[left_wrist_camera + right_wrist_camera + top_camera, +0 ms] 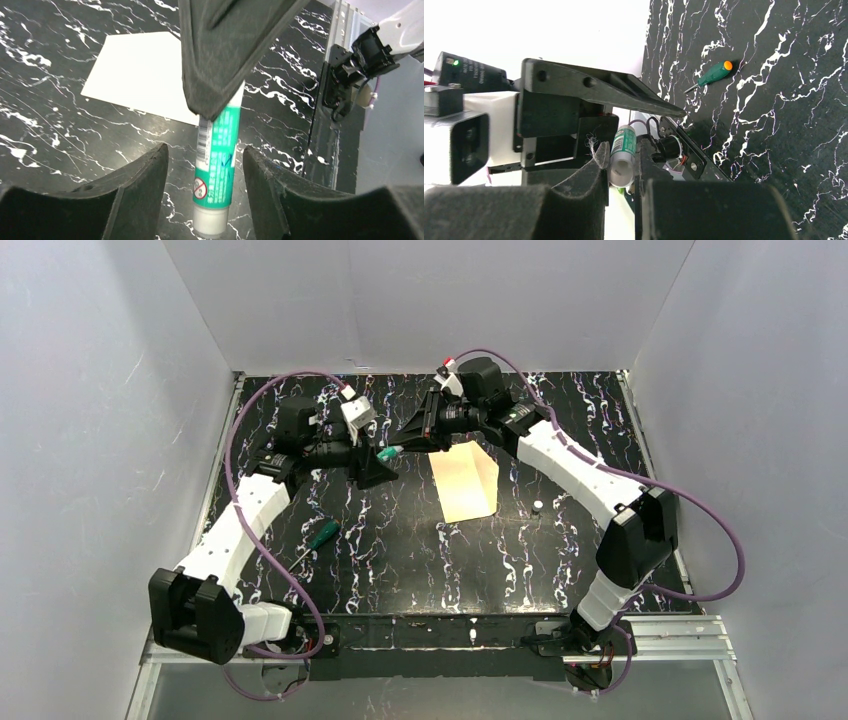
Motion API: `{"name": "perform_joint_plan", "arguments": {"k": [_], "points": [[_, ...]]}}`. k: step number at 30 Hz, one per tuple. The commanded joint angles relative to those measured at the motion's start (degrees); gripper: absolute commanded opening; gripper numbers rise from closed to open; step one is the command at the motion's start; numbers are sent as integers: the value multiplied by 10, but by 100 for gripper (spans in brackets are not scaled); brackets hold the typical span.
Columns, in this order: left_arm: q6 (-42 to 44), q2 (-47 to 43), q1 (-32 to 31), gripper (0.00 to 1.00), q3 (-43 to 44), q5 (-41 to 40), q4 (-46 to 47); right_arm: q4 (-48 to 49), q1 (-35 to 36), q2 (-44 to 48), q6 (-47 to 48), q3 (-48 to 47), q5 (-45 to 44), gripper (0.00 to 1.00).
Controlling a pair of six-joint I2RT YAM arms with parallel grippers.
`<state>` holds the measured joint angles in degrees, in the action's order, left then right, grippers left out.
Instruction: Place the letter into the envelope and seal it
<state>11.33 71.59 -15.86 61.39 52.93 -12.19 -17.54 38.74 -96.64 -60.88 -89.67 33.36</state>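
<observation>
A pale paper rectangle, the envelope (465, 482), lies flat mid-table; it looks cream from above and white in the left wrist view (135, 70). The tan letter does not show as a separate sheet. My right gripper (408, 447) is shut on a green glue stick (390, 453) and holds it above the table, left of the envelope. In the right wrist view its fingers (600, 160) clamp the white end of the glue stick (623, 150). My left gripper (205, 165) is open, with its jaws on either side of the glue stick (217, 165) and gaps on both sides.
A green-handled screwdriver (322, 534) lies on the black marbled table at the left, also in the right wrist view (713, 75). A small white cap (537, 505) sits right of the envelope. White walls enclose the table on three sides.
</observation>
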Motion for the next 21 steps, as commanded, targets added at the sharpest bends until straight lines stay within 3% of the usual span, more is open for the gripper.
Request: {"name": "perform_joint_plan", "arguments": {"k": [1, 7, 12, 15, 18, 21], "points": [[46, -1, 9, 52, 21, 44, -67, -34, -6, 9, 29, -43, 6, 4], [58, 1, 21, 19, 25, 68, -75, -52, -12, 13, 39, -44, 6, 6], [14, 11, 22, 8, 18, 101, -19, -54, -12, 11, 47, -39, 10, 11], [-4, 21, 22, 9, 22, 108, -7, -55, -11, 9, 53, -40, 12, 14], [-11, 25, 21, 26, 24, 115, -5, -55, -11, 10, 54, -36, 6, 13], [-17, 19, 21, 33, 17, 112, 2, -48, -11, 14, 51, -30, 2, 13]]}}
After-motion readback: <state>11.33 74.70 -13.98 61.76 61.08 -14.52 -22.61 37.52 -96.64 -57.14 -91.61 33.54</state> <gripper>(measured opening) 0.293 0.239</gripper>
